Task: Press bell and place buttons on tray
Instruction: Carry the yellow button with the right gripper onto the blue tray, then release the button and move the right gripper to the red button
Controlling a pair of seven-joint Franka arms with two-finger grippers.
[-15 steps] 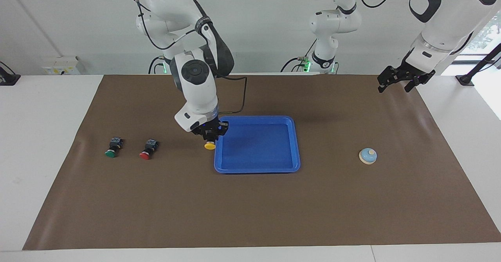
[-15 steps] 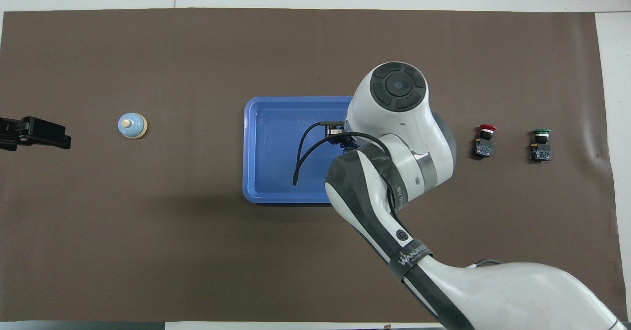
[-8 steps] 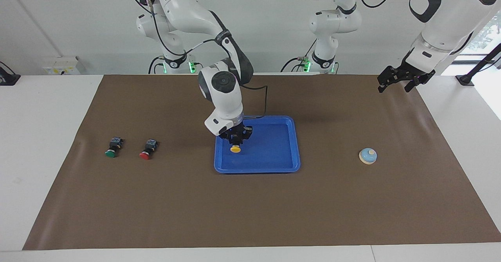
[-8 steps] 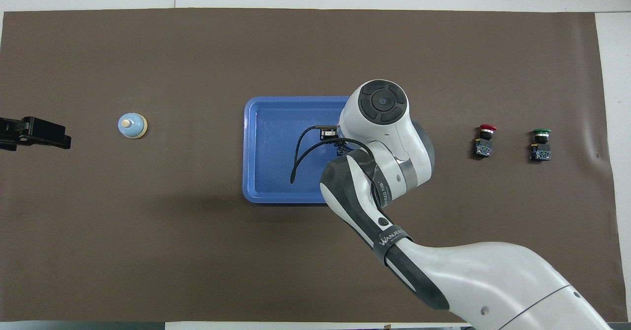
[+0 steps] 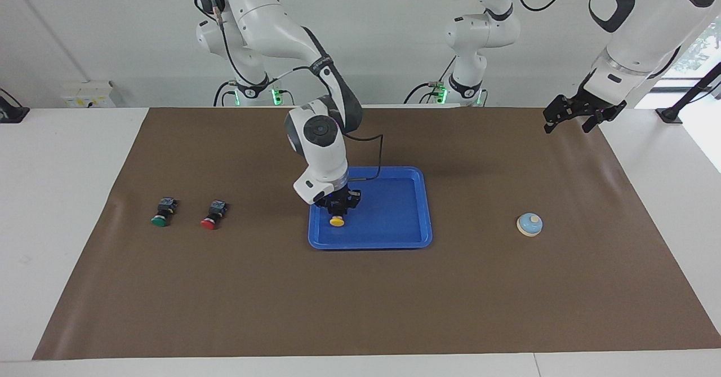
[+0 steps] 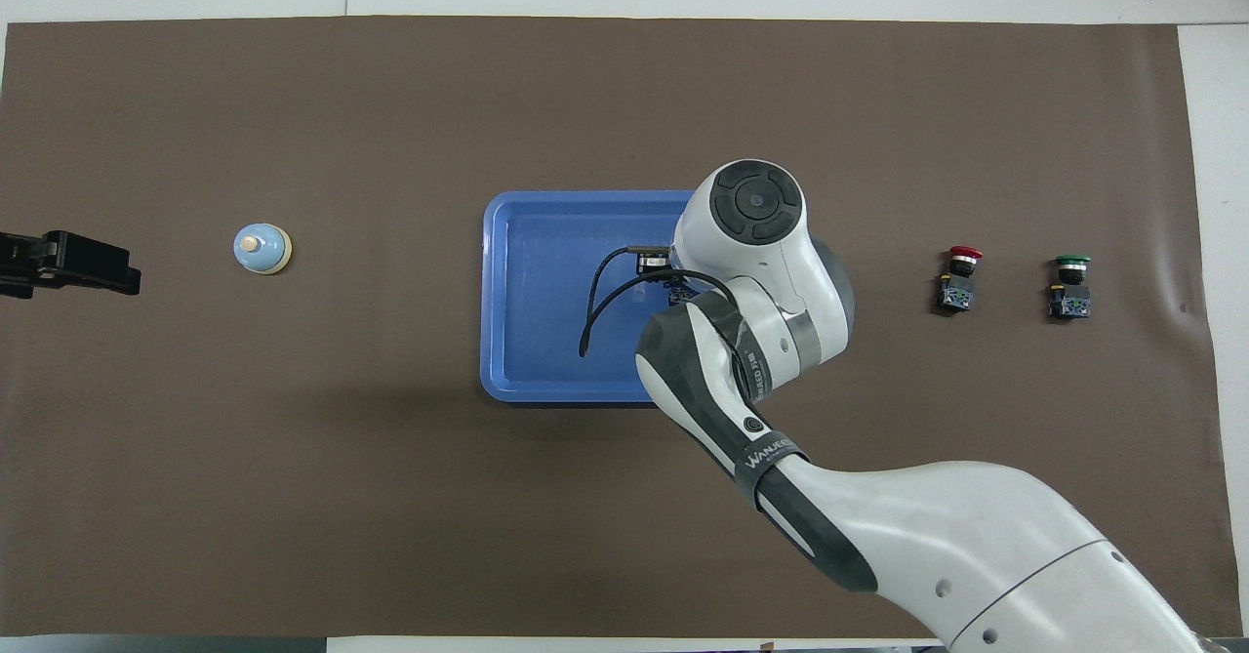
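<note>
Yellow button [image 5: 337,221] sits low in the blue tray [image 5: 394,243], at the tray's right-arm end, clamped by the right gripper [image 5: 337,207]; from overhead the arm's wrist hides both gripper and button. Red button [image 5: 212,214] & green button [image 5: 162,212] lie on the brown mat [image 5: 360,298] toward the right arm's end, well apart from the tray. Bell [image 5: 529,224] stands at the left arm's end; left gripper [image 5: 573,116] waits over the middle of the mat's left-arm edge, fingers spread w/ nothing between.
</note>
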